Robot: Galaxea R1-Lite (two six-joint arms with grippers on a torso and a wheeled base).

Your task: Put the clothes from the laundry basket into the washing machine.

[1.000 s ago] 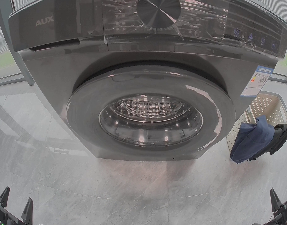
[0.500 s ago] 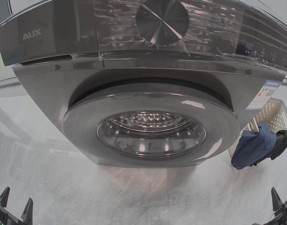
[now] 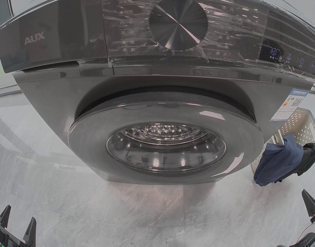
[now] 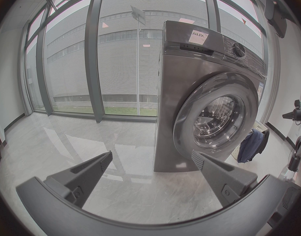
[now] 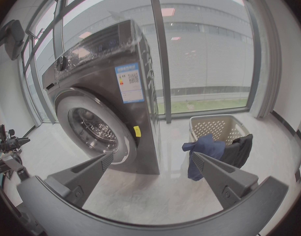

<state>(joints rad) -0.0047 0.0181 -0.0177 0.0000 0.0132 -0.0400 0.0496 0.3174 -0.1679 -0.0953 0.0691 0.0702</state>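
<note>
The grey washing machine (image 3: 164, 86) stands straight ahead with its round glass door (image 3: 166, 146) closed. To its right on the floor sits the beige laundry basket (image 3: 303, 122); a blue garment (image 3: 277, 162) and a black garment (image 3: 310, 155) hang over its front rim. My left gripper (image 3: 18, 220) is low at the near left, open and empty, well short of the machine (image 4: 186, 92). My right gripper (image 3: 314, 198) is at the near right, open and empty, a little in front of the basket (image 5: 219, 127) and the blue garment (image 5: 203, 148).
Pale tiled floor (image 3: 147, 210) lies open between me and the machine. Tall windows with dark frames (image 5: 160, 49) run behind the machine and basket. A white wall (image 5: 294, 92) closes the room to the basket's right.
The head camera has moved closer to the machine, so the whole picture shifted. In the last half second my right gripper moved forward; the left one stayed put.
</note>
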